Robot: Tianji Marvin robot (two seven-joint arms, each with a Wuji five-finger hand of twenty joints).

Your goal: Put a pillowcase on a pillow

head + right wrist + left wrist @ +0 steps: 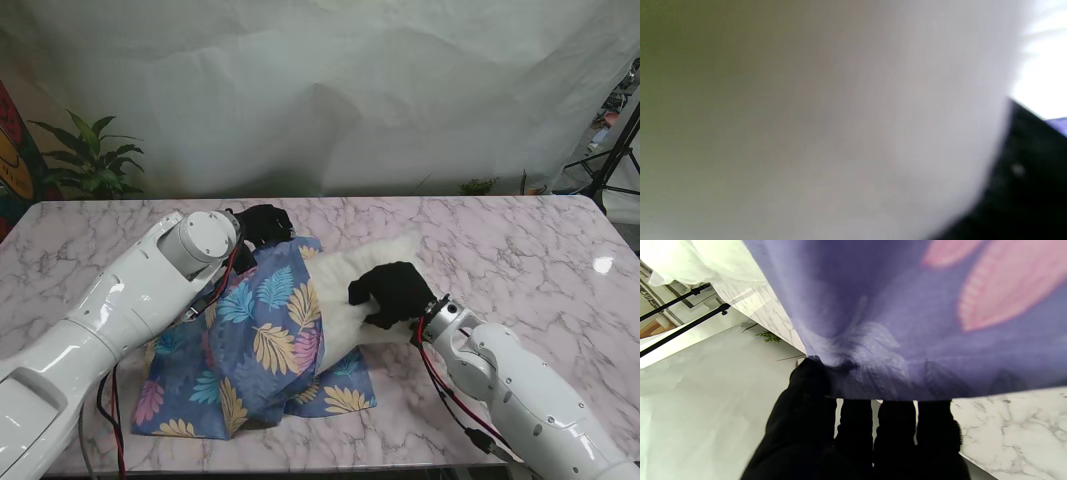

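A soft white pillow (pixel 355 290) lies near the middle of the marble-patterned table (pixel 520 250), its left part tucked inside a thin blue pillowcase (pixel 250 350) printed with pink, yellow and teal leaves, rumpled and spread toward the near left. The black-gloved left hand (pixel 262 224) pinches the pillowcase's far edge, fingers (pixel 853 426) closed on the fabric. The black-gloved right hand (pixel 393 292) rests curled on the pillow's exposed right end; whether it grips it, I cannot tell.
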